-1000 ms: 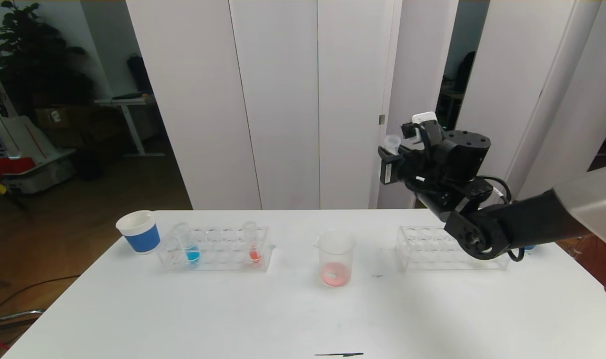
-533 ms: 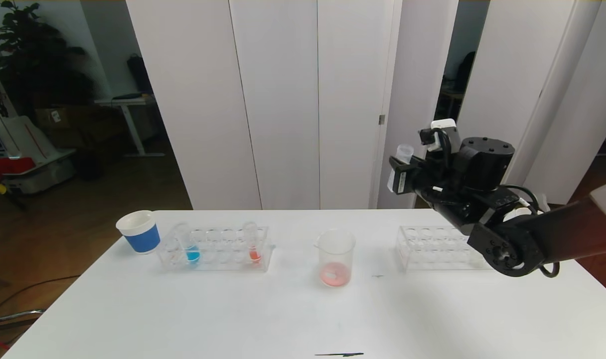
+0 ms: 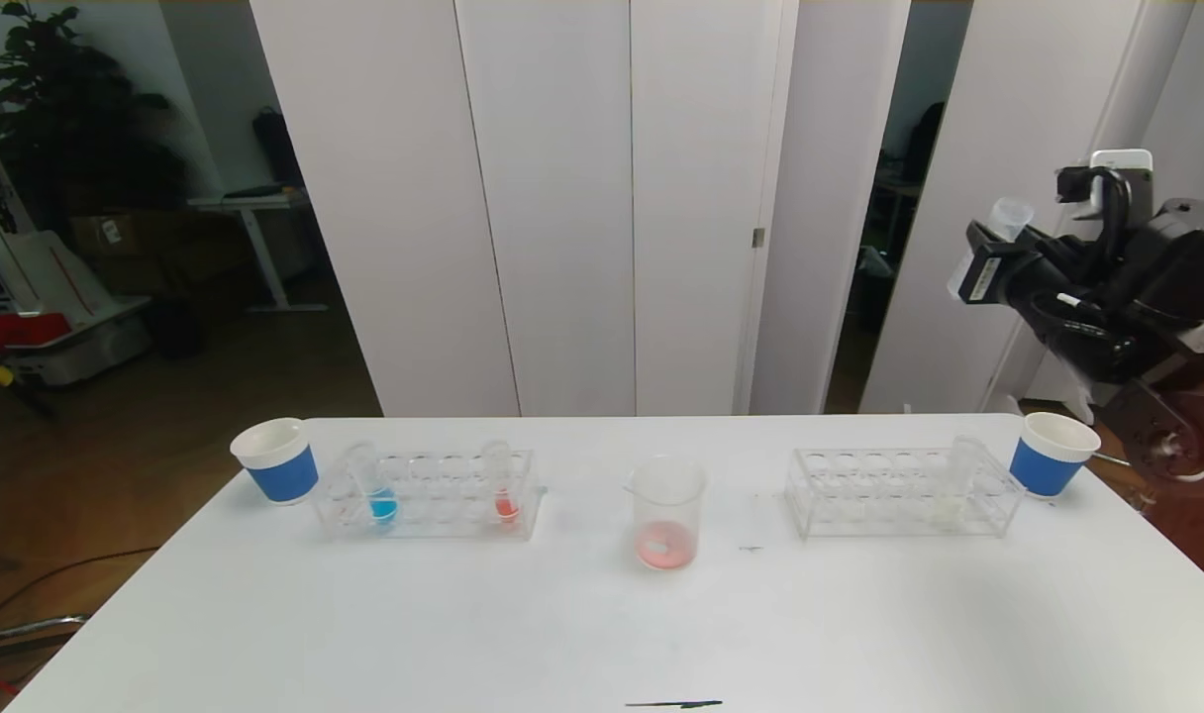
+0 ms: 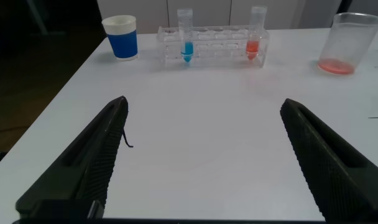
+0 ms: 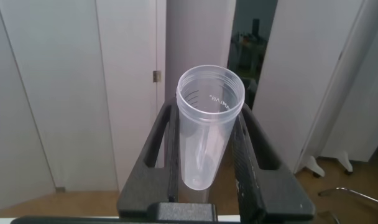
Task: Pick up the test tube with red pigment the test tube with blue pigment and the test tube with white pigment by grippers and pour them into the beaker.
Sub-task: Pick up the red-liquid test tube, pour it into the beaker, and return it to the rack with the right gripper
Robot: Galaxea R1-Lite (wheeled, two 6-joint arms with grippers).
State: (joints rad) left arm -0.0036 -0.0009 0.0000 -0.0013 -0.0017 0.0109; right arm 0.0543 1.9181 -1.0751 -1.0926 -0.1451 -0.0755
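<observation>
Right gripper [image 5: 207, 155], raised high beside the bench [image 3: 602, 634], has its jaws clenched on an emptied tube [image 5: 209, 124]. Well below them, the beaker [image 3: 666, 512] holds red; the test tube with blue pigment [image 3: 376, 487] and the test tube with white pigment [image 3: 953, 485] wait racked. Left gripper [image 4: 204, 162] hangs with jaws released.

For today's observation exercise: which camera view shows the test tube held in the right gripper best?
The right wrist view: the empty tube fills the picture's centre, clamped between the right gripper fingers, open mouth toward the camera. The head view shows its top poking above the raised gripper's fingers and its lower end below them. The left wrist view does not show it.
</observation>
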